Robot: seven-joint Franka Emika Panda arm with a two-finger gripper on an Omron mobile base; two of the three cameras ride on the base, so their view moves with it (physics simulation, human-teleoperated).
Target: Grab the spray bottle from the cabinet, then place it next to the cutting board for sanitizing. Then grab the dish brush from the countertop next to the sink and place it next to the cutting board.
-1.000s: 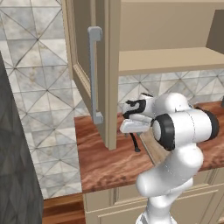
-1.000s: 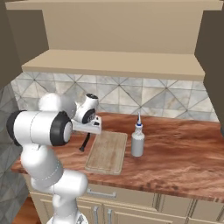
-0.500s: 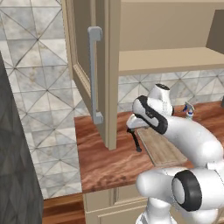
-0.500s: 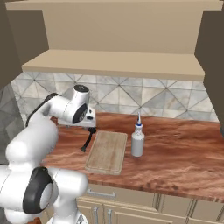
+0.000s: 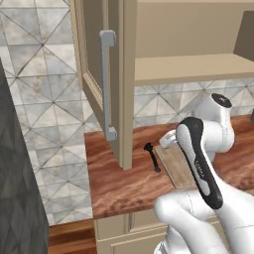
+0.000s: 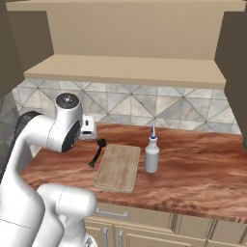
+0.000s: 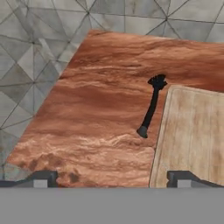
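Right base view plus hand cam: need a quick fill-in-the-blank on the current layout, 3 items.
1. The dish brush lies on the countertop along the cutting board's ____ edge.
2. The spray bottle stands ____ beside the board.
3. The claw is ____, holding nothing.

Missing words: left; upright; open

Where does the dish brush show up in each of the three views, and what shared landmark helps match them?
Left base view: the dish brush lies at centre on the countertop.
Right base view: it lies left of centre.
Hand view: it lies right of centre.
Shared landmark: the cutting board, its long edge running alongside the brush.
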